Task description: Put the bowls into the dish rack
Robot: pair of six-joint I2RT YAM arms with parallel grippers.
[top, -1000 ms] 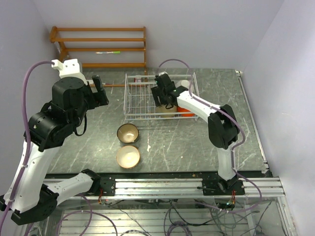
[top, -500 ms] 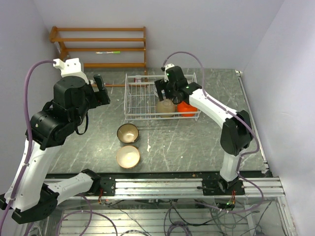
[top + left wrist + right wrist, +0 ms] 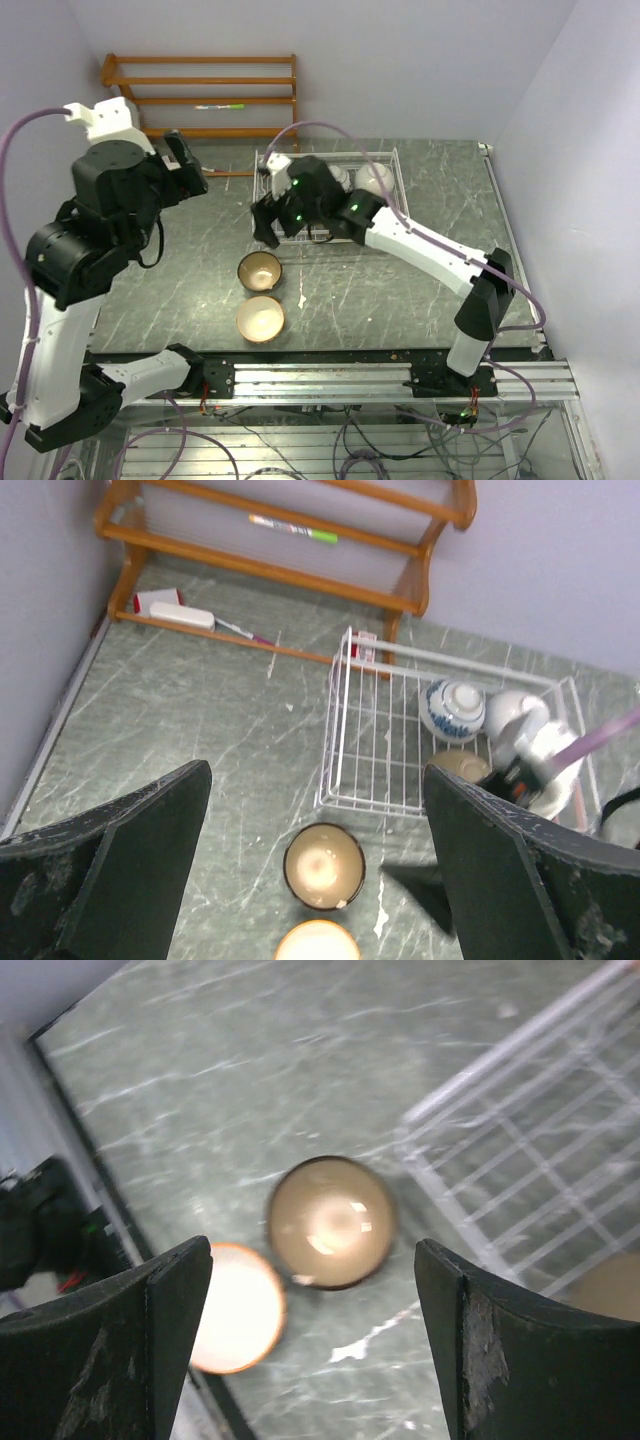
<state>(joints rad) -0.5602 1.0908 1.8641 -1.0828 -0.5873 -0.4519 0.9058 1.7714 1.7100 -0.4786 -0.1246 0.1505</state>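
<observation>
Brown bowl [image 3: 260, 270]: glossy, tan inside, round, mouth up, on surface [image 3: 180, 290] just in front of dish rack [image 3: 372, 750]. Pale bowl [image 3: 260, 318]: orange-tinged rim, mouth up, just beside brown bowl, nearer arm bases. Rack: white wire grid, low sides, long axis left-right in top view. Inside rack: blue-and-white bowl [image 3: 452, 708], seemingly mouth down; white bowl [image 3: 510, 708]; beige bowl [image 3: 460, 768]. Right fingers [image 3: 150, 1360] spread wide, empty, above brown bowl. Left fingers [image 3: 130, 870] spread, empty, raised at left.

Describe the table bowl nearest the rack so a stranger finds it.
Find the white wire dish rack. Two bowls stand on the table before its left corner. The brown bowl is the nearer to it, dark-rimmed, unlike the paler cream bowl.
</observation>
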